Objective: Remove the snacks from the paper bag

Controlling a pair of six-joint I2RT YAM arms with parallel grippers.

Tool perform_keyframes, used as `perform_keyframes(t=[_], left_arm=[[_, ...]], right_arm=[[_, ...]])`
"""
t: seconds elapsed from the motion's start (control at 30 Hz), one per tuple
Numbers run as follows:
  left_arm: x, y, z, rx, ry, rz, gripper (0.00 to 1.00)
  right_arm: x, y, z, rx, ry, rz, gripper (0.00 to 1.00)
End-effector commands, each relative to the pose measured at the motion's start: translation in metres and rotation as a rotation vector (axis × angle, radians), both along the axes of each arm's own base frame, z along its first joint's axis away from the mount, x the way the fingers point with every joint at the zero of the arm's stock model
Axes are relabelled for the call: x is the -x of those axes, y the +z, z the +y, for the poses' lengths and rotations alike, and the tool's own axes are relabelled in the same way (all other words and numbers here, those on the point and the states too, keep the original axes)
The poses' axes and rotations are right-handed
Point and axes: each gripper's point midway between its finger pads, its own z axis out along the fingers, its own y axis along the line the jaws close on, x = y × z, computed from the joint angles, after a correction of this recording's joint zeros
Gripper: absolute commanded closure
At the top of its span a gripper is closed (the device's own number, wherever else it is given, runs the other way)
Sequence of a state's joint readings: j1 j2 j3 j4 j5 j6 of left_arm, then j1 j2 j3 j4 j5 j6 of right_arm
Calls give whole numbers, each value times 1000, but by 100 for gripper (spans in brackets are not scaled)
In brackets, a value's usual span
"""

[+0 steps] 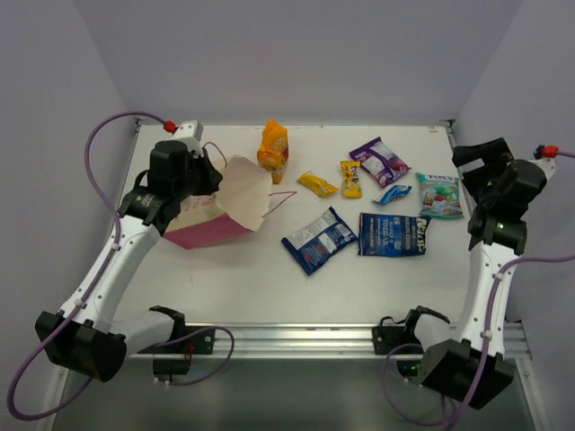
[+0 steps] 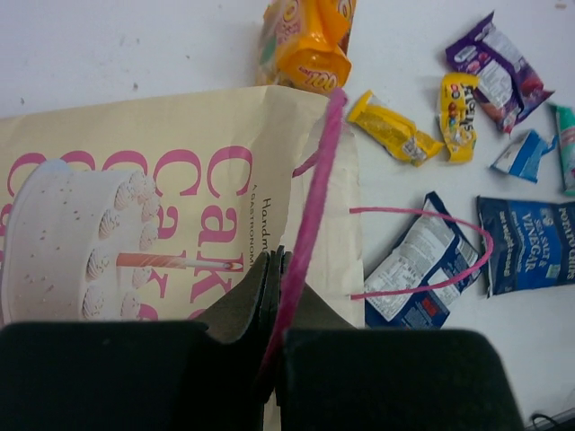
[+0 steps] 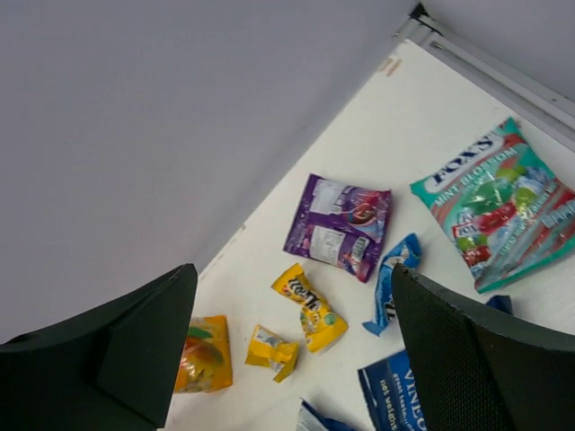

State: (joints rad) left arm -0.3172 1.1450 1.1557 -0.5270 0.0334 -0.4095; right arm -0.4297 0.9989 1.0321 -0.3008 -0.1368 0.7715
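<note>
The paper bag [image 1: 235, 196] lies tilted on its side at the table's left, its cake-printed cream face [image 2: 162, 206] up. My left gripper [image 1: 203, 176] [image 2: 275, 269] is shut on one of the bag's pink cord handles. The snacks lie on the table to its right: an orange pouch [image 1: 273, 148], two yellow packets [image 1: 317, 184] [image 1: 350, 178], a purple one [image 1: 379, 160], a tiny blue one [image 1: 393, 194], a teal-white one [image 1: 439, 195] and two dark blue ones [image 1: 319, 240] [image 1: 393, 235]. My right gripper [image 1: 485, 171] [image 3: 296, 359] is open and empty, raised at the right edge.
A thin pink loop handle [image 2: 449, 260] sticks out from the bag. White walls close the back and sides. A metal rail [image 1: 296, 337] runs along the near edge.
</note>
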Motion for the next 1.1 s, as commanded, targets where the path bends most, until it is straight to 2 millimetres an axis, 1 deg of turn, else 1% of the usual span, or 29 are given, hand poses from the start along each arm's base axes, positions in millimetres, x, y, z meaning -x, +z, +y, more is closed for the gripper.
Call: perform_keyframes(t=[0.0, 0.03, 0.1, 0.13, 0.17, 0.2, 0.23, 0.27, 0.3, 0.33, 0.4, 0.43, 0.47, 0.5, 0.53, 0.57, 0.6, 0.63, 0.67, 0.77, 0.87, 0.9, 1.0, 1.03, 1.07], left_arm=[[-11, 41, 3, 130, 11, -80, 100], [-15, 44, 5, 152, 9, -85, 100], [-19, 52, 3, 214, -5, -88, 100], [-21, 61, 2, 258, -36, -112, 100], [-23, 66, 2, 282, -44, -121, 100], [-24, 75, -1, 316, -63, -129, 100], [-32, 79, 4, 329, -53, -140, 100], [-35, 83, 6, 345, -57, -145, 100], [-37, 93, 3, 386, -81, -147, 100], [-44, 101, 10, 405, -69, -172, 100], [-52, 109, 19, 437, -42, -183, 100], [-61, 107, 32, 450, -11, -181, 100], [-64, 98, 39, 470, 9, -162, 100], [-67, 91, 42, 515, 19, -132, 100], [-73, 88, 56, 527, 52, -148, 100], [-76, 80, 62, 537, 73, -136, 100], [-77, 65, 68, 543, 101, -104, 100], [-81, 57, 78, 541, 129, -101, 100], [-82, 50, 82, 536, 142, -94, 100], [-85, 16, 97, 508, 189, -42, 100], [-86, -8, 109, 480, 213, -10, 100], [-86, -12, 113, 472, 216, -10, 100], [-83, -23, 133, 445, 273, 4, 100], [-79, -27, 140, 431, 304, 24, 99], [-79, -24, 145, 411, 321, 19, 95]], right_arm=[[8, 22, 26, 27, 131, -49, 9], [9, 26, 31, 29, 152, -65, 9], [8, 28, 43, 26, 211, -87, 9], [8, 29, 47, 26, 231, -93, 9], [7, 29, 54, 18, 269, -100, 9], [6, 29, 57, 21, 287, -105, 9], [6, 30, 59, 26, 302, -110, 9], [5, 30, 62, 31, 317, -114, 9], [5, 30, 64, 37, 327, -114, 9], [4, 29, 65, 39, 334, -111, 9], [4, 30, 67, 46, 350, -113, 9], [4, 31, 68, 51, 354, -116, 9], [3, 30, 68, 54, 357, -116, 9], [3, 30, 68, 57, 358, -114, 9], [3, 28, 69, 56, 362, -108, 9], [2, 27, 69, 57, 364, -106, 9], [1, 25, 69, 56, 365, -102, 9], [0, 24, 69, 54, 365, -99, 9], [0, 24, 70, 55, 369, -100, 9], [-2, 20, 70, 59, 377, -94, 9], [-4, 17, 71, 65, 389, -87, 9], [-4, 18, 71, 72, 391, -88, 9], [-5, 19, 73, 94, 401, -80, 9], [-5, 21, 74, 106, 403, -76, 8], [-5, 24, 77, 121, 412, -76, 8]])
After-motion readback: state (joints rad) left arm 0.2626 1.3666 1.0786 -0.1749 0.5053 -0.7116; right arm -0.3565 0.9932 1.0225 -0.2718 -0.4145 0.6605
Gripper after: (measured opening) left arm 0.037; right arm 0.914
